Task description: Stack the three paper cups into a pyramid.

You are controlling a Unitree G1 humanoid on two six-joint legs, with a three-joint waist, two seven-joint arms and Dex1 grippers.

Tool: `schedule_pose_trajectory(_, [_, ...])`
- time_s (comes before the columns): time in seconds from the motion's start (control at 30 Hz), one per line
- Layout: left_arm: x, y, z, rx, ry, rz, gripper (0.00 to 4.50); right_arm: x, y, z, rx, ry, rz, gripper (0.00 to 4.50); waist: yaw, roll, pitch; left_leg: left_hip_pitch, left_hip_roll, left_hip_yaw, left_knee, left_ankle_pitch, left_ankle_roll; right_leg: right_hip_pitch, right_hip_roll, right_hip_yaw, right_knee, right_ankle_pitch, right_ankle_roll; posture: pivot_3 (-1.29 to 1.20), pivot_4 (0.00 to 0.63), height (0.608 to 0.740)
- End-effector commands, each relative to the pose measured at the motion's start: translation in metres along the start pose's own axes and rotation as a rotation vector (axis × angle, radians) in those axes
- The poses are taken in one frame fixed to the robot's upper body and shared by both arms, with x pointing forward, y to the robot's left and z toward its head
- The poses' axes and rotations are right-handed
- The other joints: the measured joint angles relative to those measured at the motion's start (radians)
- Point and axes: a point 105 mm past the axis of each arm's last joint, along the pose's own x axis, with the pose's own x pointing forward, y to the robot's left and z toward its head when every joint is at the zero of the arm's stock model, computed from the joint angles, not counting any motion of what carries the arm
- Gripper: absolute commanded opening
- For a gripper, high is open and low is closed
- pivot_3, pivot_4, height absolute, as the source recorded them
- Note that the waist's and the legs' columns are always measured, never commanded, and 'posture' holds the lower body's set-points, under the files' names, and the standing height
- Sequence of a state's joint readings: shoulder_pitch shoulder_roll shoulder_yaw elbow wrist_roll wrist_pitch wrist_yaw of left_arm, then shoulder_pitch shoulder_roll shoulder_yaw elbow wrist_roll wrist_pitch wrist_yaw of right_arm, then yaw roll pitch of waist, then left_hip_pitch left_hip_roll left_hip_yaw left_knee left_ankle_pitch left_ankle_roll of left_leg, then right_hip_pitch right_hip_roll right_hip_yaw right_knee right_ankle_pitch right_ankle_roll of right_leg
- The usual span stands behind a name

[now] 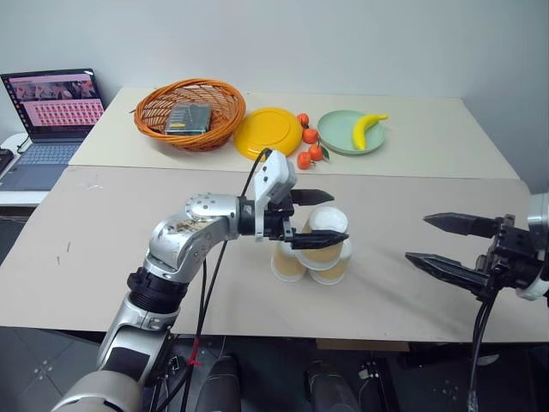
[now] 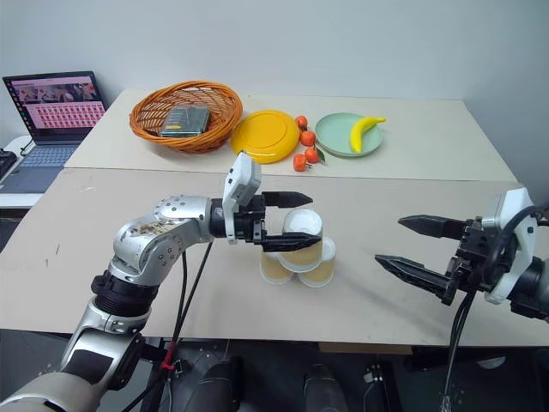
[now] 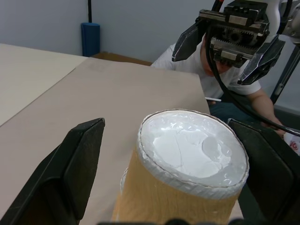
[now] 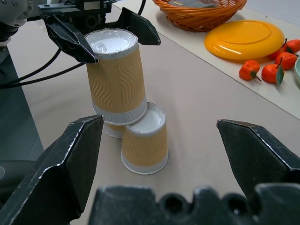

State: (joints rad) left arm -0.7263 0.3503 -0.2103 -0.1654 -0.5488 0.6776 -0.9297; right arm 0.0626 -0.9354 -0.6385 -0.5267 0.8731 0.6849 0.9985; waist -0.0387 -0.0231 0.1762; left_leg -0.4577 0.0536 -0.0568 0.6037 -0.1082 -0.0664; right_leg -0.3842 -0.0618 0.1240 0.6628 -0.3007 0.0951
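Three paper cups stand upside down as a pyramid just below the middle of the frame on the near bench (image 1: 103, 257): two base cups, the left base cup (image 1: 286, 264) and the right base cup (image 1: 333, 268), sit side by side and touching, and the top cup (image 1: 324, 236) rests across both, white base uppermost.

The left gripper (image 1: 316, 219) reaches in from the left at the level of the top cup, its two black fingers spread wide to either side of that cup. In the left wrist view the cup's tan wall sits between the fingers (image 3: 70, 173) with a clear gap on the left side only, so the gripper has hold of nothing.

The right gripper (image 1: 442, 245) hangs at the right edge of the frame, well apart from the cups, its fingers also fully spread and empty, pointing left toward the stack.

On the far bench along the top of the frame sit an orange wicker basket (image 1: 190, 110) with a dark flat packet inside, a yellow plate (image 1: 268, 132) beside it, a few small oranges (image 1: 309, 146), and a pale green plate (image 1: 347, 137) carrying a banana (image 1: 367, 129). An open laptop (image 1: 51, 120) glows at the upper left. In the left wrist view a person in a white shirt (image 3: 197, 65) is partly hidden behind the right gripper.
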Motion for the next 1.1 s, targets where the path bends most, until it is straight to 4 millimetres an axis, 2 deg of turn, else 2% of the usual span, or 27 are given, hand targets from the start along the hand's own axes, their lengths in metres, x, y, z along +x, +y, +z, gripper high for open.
schedule_pose_trajectory(0.03, [-0.002, 0.002, 0.013, 0.054, -0.039, 0.018, 4.48, 0.000, -0.002, 0.009, -0.048, -0.008, -0.009, 4.50, 0.000, 0.000, 0.000, 0.000, 0.000, 0.000, 0.000, 0.000, 0.000, 0.000, 0.000, 0.000, 0.000, 0.000, 0.000, 0.00, 0.150, 0.732])
schedule_pose_trajectory(0.67, [-0.002, -0.010, 0.012, 0.003, -0.031, -0.043, 4.48, 0.003, -0.010, 0.011, -0.061, -0.006, -0.047, 4.50, -0.001, 0.000, 0.000, 0.000, 0.000, 0.000, 0.000, 0.000, 0.000, 0.000, 0.000, 0.000, 0.000, 0.000, 0.000, 0.00, 0.150, 0.732])
schedule_pose_trajectory(1.1, [0.000, -0.012, 0.011, -0.008, -0.030, -0.067, 4.48, -0.007, -0.015, 0.008, -0.062, 0.005, -0.079, 4.50, 0.000, 0.000, 0.000, 0.000, 0.000, 0.000, 0.000, 0.000, 0.000, 0.000, 0.000, 0.000, 0.000, 0.000, 0.000, 0.00, 0.150, 0.732])
